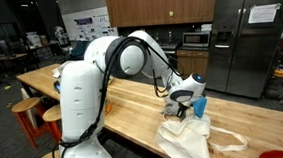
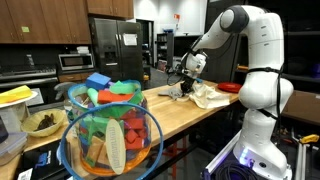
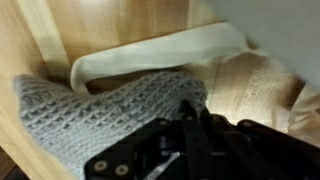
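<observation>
My gripper point(image 3: 186, 108) is low over the wooden table, with its black fingers drawn together on the edge of a grey knitted cloth point(image 3: 95, 115). In both exterior views the gripper point(image 1: 173, 105) point(image 2: 184, 86) hangs just above the tabletop with the grey cloth point(image 1: 171, 111) point(image 2: 168, 94) under it. A cream tote bag point(image 1: 189, 141) point(image 2: 210, 97) lies right beside the cloth. Its strap point(image 3: 150, 55) curls around the cloth's far edge in the wrist view.
A blue object point(image 1: 200, 107) is fixed to the gripper's hand above the bag. A red item point(image 2: 229, 88) lies beyond the bag. A blue-rimmed container of colourful toys point(image 2: 110, 135) fills the near table end. A steel refrigerator point(image 1: 251, 36) and stools point(image 1: 28, 112) stand nearby.
</observation>
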{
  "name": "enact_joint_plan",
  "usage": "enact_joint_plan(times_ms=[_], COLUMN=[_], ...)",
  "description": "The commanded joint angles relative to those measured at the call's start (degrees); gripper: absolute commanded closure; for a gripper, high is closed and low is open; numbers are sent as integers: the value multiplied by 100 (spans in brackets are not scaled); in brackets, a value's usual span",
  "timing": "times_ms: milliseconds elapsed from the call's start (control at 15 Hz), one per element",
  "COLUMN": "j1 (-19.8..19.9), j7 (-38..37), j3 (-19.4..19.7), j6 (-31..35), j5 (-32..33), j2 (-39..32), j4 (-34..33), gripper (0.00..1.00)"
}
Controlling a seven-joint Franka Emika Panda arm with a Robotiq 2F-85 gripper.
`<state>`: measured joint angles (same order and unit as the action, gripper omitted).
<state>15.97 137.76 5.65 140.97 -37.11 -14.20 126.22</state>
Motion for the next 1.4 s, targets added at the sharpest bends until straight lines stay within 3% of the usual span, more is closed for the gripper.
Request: enact_joint_plan(times_ms=[0,467,800,1333], j1=[-407,-1306,-1704,-1919], j7=[-258,-834,-977,-966], j3=[-201,-1010,-1253,-1510], j6=[99,-100,-514,-683], j5=[917,2502,3449,3897], j2=[-279,-815,-1184,-1384], j4=[-216,-942,-1467,-1688], gripper=[99,99,99,99])
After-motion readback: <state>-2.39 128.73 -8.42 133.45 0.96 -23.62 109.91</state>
